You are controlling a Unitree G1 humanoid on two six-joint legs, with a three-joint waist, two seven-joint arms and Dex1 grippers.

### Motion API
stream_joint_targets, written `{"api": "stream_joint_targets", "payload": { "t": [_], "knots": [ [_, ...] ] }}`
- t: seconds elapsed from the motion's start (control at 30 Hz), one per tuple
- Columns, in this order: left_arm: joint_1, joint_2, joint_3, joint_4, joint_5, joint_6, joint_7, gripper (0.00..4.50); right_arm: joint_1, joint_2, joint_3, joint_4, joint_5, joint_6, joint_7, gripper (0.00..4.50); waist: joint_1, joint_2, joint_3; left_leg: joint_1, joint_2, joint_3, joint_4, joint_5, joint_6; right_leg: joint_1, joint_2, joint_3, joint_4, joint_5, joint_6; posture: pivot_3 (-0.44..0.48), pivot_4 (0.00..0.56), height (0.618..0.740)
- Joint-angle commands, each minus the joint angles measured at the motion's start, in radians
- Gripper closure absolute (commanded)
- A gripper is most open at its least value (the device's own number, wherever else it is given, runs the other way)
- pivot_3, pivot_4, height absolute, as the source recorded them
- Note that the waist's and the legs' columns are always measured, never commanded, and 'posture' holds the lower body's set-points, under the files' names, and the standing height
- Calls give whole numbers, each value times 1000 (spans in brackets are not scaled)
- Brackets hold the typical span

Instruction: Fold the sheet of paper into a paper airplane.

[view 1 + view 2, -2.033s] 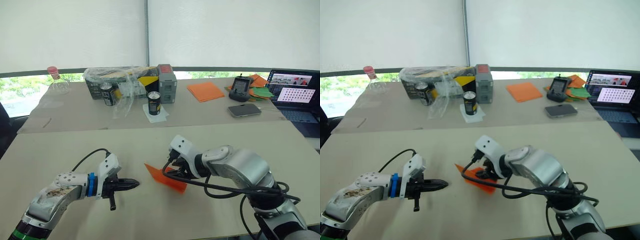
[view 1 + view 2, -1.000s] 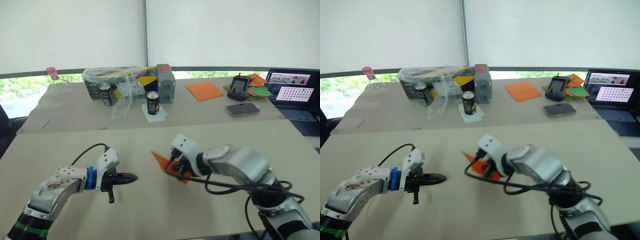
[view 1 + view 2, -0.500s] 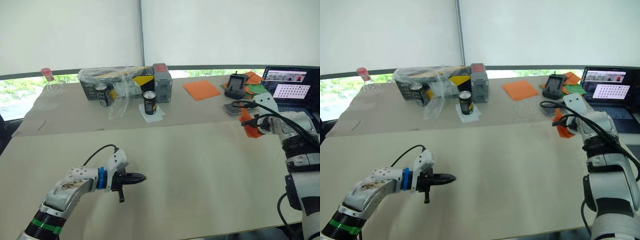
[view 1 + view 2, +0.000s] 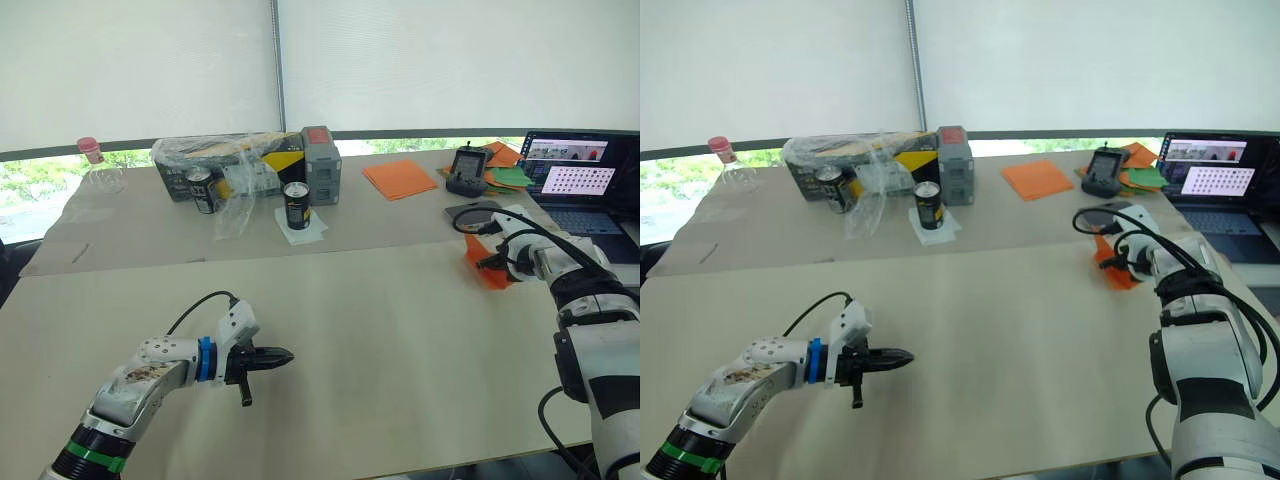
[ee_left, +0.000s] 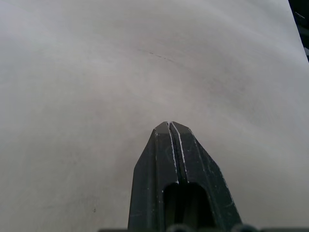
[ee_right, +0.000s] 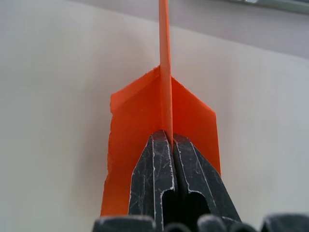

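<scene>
On a beige worktop below white blinds, right end effector grasps the paper airplane; left end effector is clenched, empty.

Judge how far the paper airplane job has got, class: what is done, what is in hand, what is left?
Done: the bright orange paper is creased into a layered wedge with side flaps. In hand: the right tool is shut on its central fold, near the table's right edge. The left tool is shut and empty over bare table. Left: probably only setting it down or launching it.
</scene>
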Motion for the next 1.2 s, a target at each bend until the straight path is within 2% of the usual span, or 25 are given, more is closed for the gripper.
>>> {"api": "stream_joint_targets", "payload": {
  "t": [0.03, 0.23, 0.4, 0.53, 0.6, 0.67, 0.77, 0.87, 0.9, 1.0, 1.1, 1.2],
  "knots": [
    [-13, -9, 1, -19, 7, -23, 0, 4500, -19, -17, -26, 13, -19, -33, -9, 3836, 0, 0, 0, 0, 0, 0, 0, 0, 0, 0, 0, 0, 0, 0, 0, 0, 150, 740],
    [-21, -17, 6, -8, 13, -28, -2, 4500, -46, -39, -51, 5, -25, -27, -11, 1856, -1, 0, 0, 0, 0, 0, 0, 0, 0, 0, 0, 0, 0, 0, 0, 0, 150, 740],
    [-34, -21, 21, 7, 5, -32, -10, 4500, -103, -88, -50, -93, -42, 5, 26, 140, -1, 2, 0, 0, 0, 0, 0, 0, 0, -1, 0, 0, 0, 0, 0, 0, 150, 740],
    [-60, -28, 53, 51, 9, -55, 3, 4500, -69, -140, -46, -306, -36, 43, 111, 66, 1, 2, 0, 0, 0, -1, 0, 0, -1, -1, 0, 0, 0, 0, 0, 0, 150, 740],
    [-77, -40, 84, 72, -8, -64, 12, 4500, 30, -179, -72, -568, 33, 113, 226, 66, 5, 2, 0, -1, 0, -1, 0, 0, 0, -1, 0, -1, 0, 0, 0, 0, 150, 740],
    [-84, -47, 103, 80, -19, -59, 14, 4500, 107, -201, -97, -739, 78, 169, 279, 66, 8, 2, 0, -2, 1, -2, 1, -1, 2, -1, 1, -2, 1, 0, 0, 0, 150, 740],
    [-86, -52, 137, 60, -42, -53, 14, 4500, 321, -242, -189, -1105, 212, 218, 367, 66, 20, 2, 0, -4, 1, -3, 2, -1, 2, -1, 1, -2, 1, 0, 1, 0, 150, 740],
    [-67, -41, 162, 33, -53, -42, 17, 4500, 622, -178, -364, -1428, 379, 193, 398, 66, 30, 2, 0, -6, 1, -4, 5, -1, 2, -2, 1, -3, 2, 1, 1, 0, 150, 740],
    [-58, -36, 165, 25, -48, -46, 20, 4500, 709, -163, -389, -1499, 387, 173, 384, 66, 34, 1, -1, -7, 2, -5, 5, -1, 2, -2, 1, -3, 1, 1, 1, 0, 150, 740],
    [-35, -27, 172, 9, -45, -32, 38, 4500, 863, -106, -413, -1617, 417, 186, 326, 66, 38, 2, -1, -6, 0, -6, 7, -1, 2, -1, -1, -3, 1, 2, 3, 0, 150, 740],
    [-4, -22, 171, -12, -34, -42, 56, 4500, 1030, -101, -342, -1676, 323, 47, 293, 66, 42, 2, -1, -6, -2, -5, 12, -5, 9, 0, -2, -1, 0, 2, 4, 0, 150, 740],
    [29, -19, 167, -30, -25, -49, 66, 4500, 1091, -19, -314, -1692, 338, 114, 190, 66, 43, 2, -1, 1, -1, -6, 12, -5, 9, 7, -1, -2, 0, 3, 4, 0, 150, 740]
  ]
}}
